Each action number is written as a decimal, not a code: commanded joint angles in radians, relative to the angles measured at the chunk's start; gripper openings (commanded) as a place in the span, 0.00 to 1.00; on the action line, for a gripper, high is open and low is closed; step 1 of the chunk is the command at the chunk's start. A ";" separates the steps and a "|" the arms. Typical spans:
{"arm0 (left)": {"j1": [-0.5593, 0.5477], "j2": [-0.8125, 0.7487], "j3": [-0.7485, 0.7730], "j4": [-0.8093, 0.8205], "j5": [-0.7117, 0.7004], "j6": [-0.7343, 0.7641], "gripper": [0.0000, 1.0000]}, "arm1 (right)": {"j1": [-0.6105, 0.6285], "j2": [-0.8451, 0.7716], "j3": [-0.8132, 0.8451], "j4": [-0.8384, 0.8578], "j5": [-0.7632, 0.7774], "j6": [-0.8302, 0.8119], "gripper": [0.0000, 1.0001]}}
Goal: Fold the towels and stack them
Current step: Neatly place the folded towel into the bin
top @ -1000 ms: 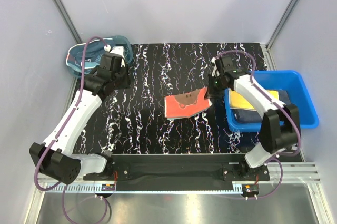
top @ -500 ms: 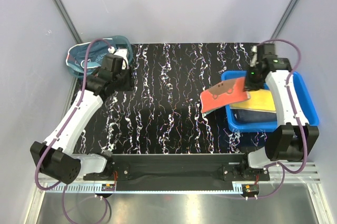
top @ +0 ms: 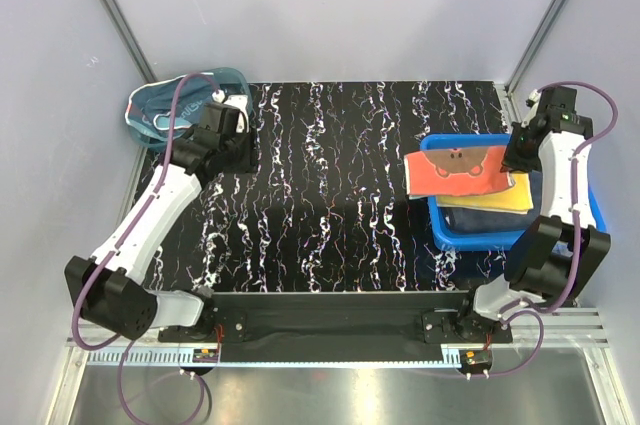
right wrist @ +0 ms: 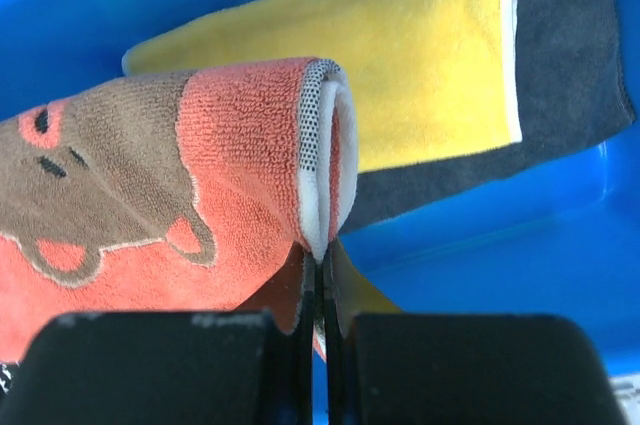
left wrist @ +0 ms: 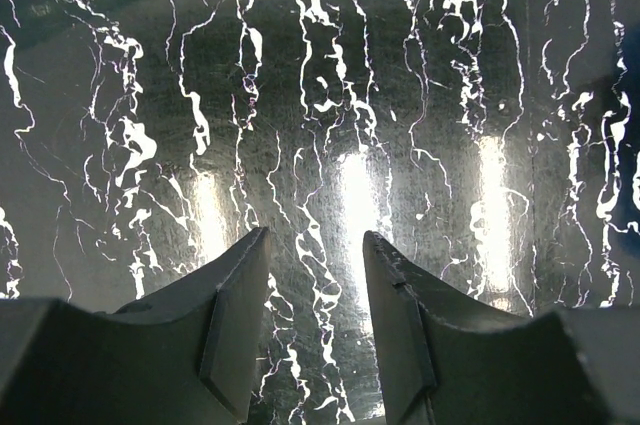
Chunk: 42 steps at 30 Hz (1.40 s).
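Note:
My right gripper (top: 516,162) (right wrist: 322,270) is shut on the folded orange-red towel (top: 458,170) (right wrist: 180,185) with the brown face print. It holds the towel over the left part of the blue bin (top: 586,195). A folded yellow towel (top: 495,197) (right wrist: 400,75) lies in the bin on a dark grey-blue towel (right wrist: 570,65). My left gripper (top: 232,145) (left wrist: 315,245) is open and empty above the black marbled table (top: 330,175) at the far left.
A teal fabric bag lies at the back left corner, just behind my left gripper. The blue bin fills the right edge of the table. Grey walls close in the back and sides.
My right gripper has carried the orange-red towel from the middle of the table to the right, over the blue bin. The left arm has shifted only slightly.

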 commanded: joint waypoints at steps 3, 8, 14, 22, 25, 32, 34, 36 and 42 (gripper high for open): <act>0.004 0.022 0.068 0.025 0.010 -0.002 0.47 | -0.032 0.037 0.001 0.105 -0.037 -0.005 0.00; 0.002 0.069 0.155 -0.027 0.025 0.002 0.47 | -0.050 0.072 -0.014 0.144 -0.030 -0.020 0.00; 0.002 0.092 0.217 -0.006 0.031 -0.018 0.47 | -0.070 0.092 -0.053 0.197 -0.019 -0.033 0.00; 0.002 0.121 0.270 0.002 0.067 -0.045 0.47 | -0.085 0.155 -0.079 0.260 0.010 -0.037 0.00; 0.002 0.135 0.267 0.011 0.063 -0.045 0.47 | -0.087 0.175 -0.069 0.286 0.027 -0.025 0.00; 0.004 0.146 0.275 0.009 0.053 -0.048 0.47 | -0.092 0.187 -0.042 0.285 0.032 -0.066 0.00; 0.002 0.147 0.274 0.006 0.050 -0.047 0.48 | -0.096 0.187 -0.030 0.282 0.035 -0.080 0.00; 0.004 0.146 0.267 0.009 0.050 -0.045 0.48 | -0.101 0.184 -0.025 0.279 0.041 -0.088 0.00; 0.002 0.143 0.260 0.008 0.057 -0.048 0.48 | -0.102 0.125 -0.057 0.312 0.006 -0.095 0.00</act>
